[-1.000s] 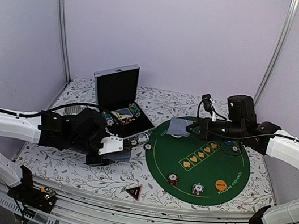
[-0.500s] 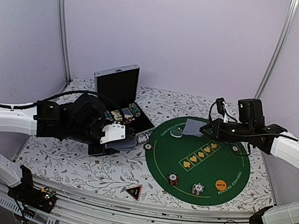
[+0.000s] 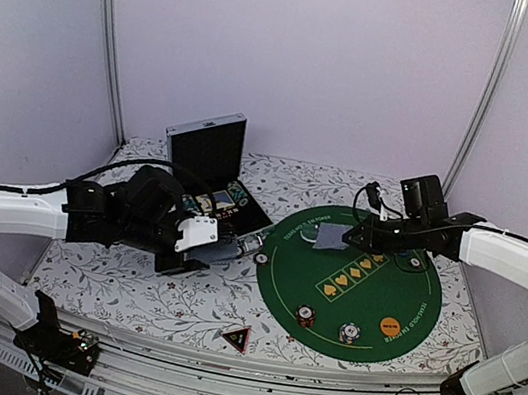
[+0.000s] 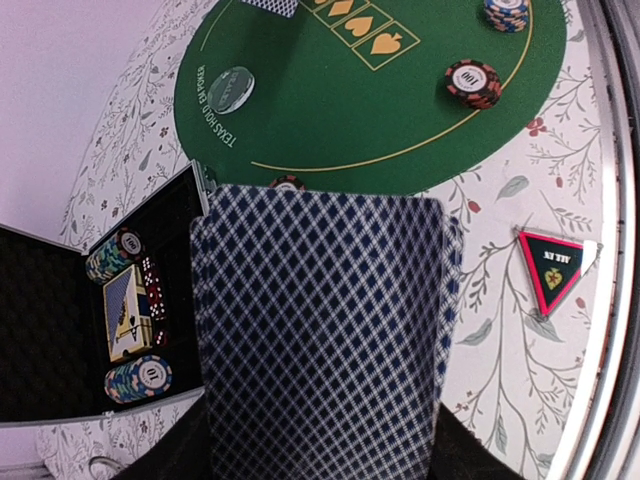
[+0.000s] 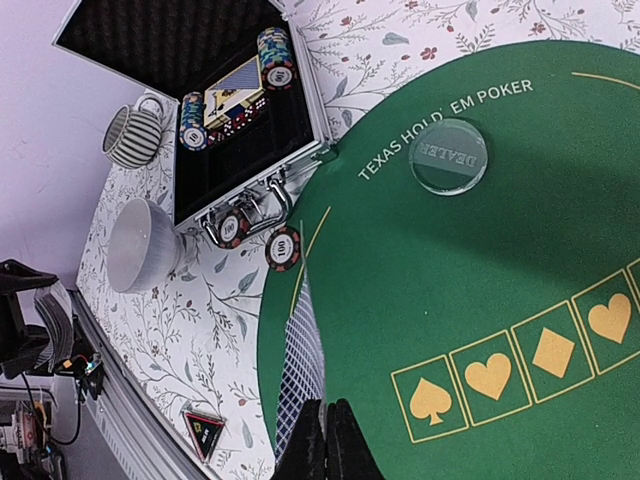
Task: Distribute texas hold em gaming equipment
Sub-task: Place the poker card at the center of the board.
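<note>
The right hand (image 5: 325, 408) was closed, pinching one card (image 5: 300, 365) by the edge nearest it; it looked light, bendy and slippery. The left hand (image 3: 218, 250) gripped the deck (image 4: 320, 330) across its width.

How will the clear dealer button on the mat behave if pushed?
The dealer button lies flat, so it likely slides, not rolls; the green mat may drag on it. Its thick, glossy clear body looks rigid and probably slippery to pinch.

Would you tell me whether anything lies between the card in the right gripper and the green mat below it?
Nothing visible does. The right gripper holds the card over bare green mat; the clear dealer disc lies off to one side.
</note>
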`<state>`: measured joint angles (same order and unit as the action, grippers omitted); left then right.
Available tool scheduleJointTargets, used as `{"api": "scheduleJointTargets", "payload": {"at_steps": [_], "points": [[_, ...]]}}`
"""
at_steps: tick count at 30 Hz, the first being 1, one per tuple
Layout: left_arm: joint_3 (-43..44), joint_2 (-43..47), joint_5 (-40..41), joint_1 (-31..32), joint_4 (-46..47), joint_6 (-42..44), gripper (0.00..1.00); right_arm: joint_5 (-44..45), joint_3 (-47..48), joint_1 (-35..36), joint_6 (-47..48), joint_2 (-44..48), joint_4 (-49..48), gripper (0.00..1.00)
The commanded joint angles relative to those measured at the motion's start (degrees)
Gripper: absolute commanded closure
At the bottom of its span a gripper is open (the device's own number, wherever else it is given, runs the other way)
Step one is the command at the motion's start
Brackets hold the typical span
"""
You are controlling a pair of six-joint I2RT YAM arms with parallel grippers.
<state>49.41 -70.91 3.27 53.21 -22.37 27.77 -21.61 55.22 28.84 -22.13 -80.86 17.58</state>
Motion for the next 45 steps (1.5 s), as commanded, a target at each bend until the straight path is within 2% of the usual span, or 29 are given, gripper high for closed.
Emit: {"api": "scheduleJointTargets", "payload": {"at_steps": [1,10,19,29,36,45], "points": [[-1.20,1.69,-1.06,-1.47,2.57,-0.94,0.40,-0.74,3.74,-0.18,1.21,-2.31,0.93,0.98],[-1.59,2.01,-1.68,-1.89,3.12,-1.13,0.39,-0.75,6.63,-0.19,1.68,-6.68,1.83,0.98],[-1.86,1.88,-1.29,-2.23,3.21,-1.12,0.38,-2.92,11.83,-0.25,7.12,-9.84,7.00,0.98],[-1.77,1.83,-1.65,-2.50,3.20,-1.22,0.38,-5.09,10.17,-6.64,8.48,-6.01,8.01,0.98],[-1.75,1.91,-1.98,-2.62,3.28,-1.20,0.38,-4.97,4.96,-14.85,7.78,0.51,7.84,0.98],[-1.86,1.88,-2.06,-2.66,3.20,-1.18,0.38,-6.88,2.67,-15.74,7.29,2.54,7.31,0.98]]}}
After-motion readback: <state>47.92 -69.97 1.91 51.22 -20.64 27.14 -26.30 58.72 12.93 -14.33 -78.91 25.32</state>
